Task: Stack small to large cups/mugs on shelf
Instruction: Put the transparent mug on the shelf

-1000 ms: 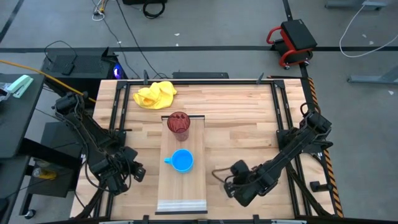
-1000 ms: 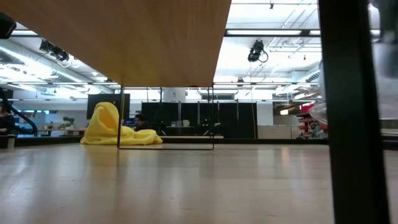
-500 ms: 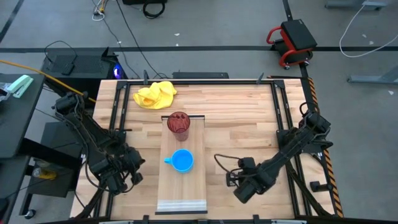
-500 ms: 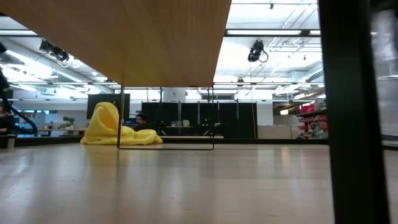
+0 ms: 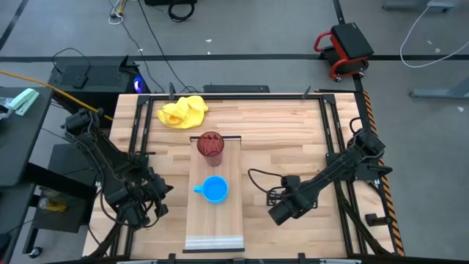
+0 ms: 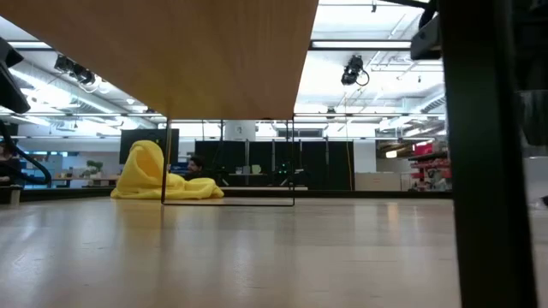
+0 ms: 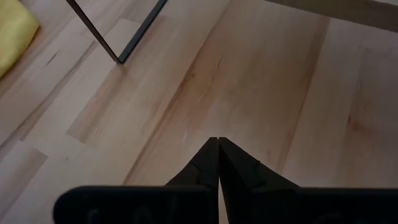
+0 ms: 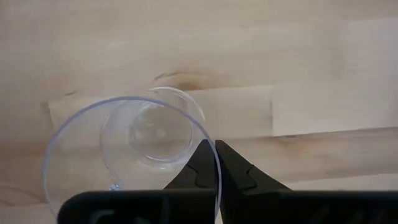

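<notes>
The right pincer (image 8: pixel 216 163) is clamped on the rim of the small clear glass cup (image 8: pixel 134 155), held above the desk (image 5: pixel 286 139) right of the long pale wooden shelf (image 5: pixel 215 220), where the tall dark red ribbed tumbler (image 5: pixel 209 144) and bright blue handled mug (image 5: pixel 214 190) stand. The left pincer (image 7: pixel 218 163) waits shut and empty left of the shelf. Gripped only at its thin rim, the glass could swing or slip, and might strike the mug on approach.
</notes>
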